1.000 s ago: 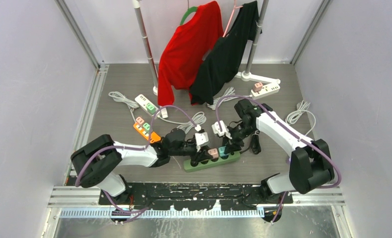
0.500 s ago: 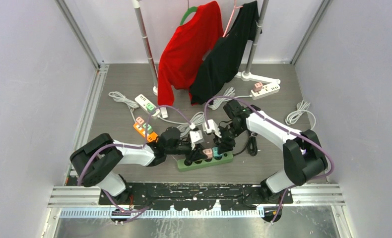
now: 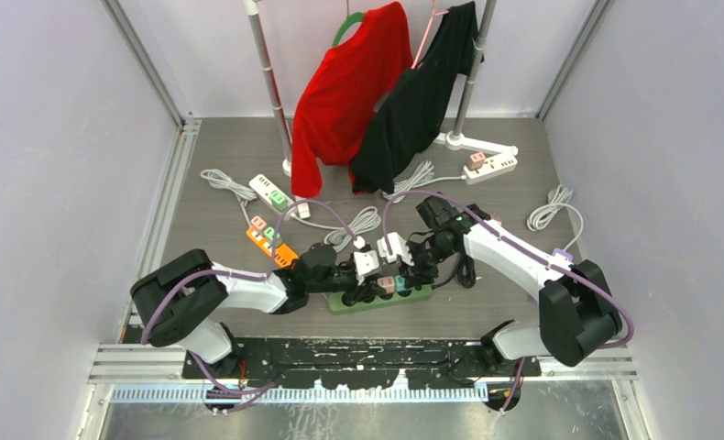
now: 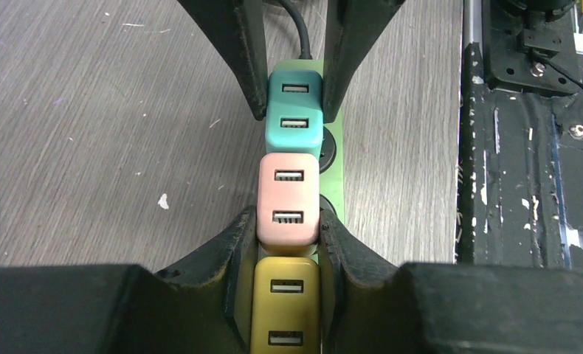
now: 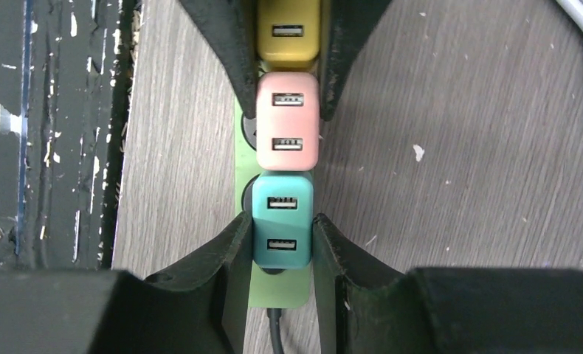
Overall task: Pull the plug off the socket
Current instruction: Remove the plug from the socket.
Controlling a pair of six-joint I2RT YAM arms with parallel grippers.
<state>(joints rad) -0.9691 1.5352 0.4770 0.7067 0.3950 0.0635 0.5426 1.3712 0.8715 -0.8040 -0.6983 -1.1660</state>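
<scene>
Strip is lying unpinned while my right pincer is clamping teal plug and my left pincer is pinching pink plug; pulling is risking dragging everything.

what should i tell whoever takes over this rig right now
Left tool: shut on the pink plug, also straddling the yellow plug.
Right tool: shut on the teal plug.
Things: all three plugs sit in a row in the green power strip.
Done: both grips are set.
Left: no plug is out yet. Pull one free, probably the teal one, while the other tool braces the strip.
</scene>
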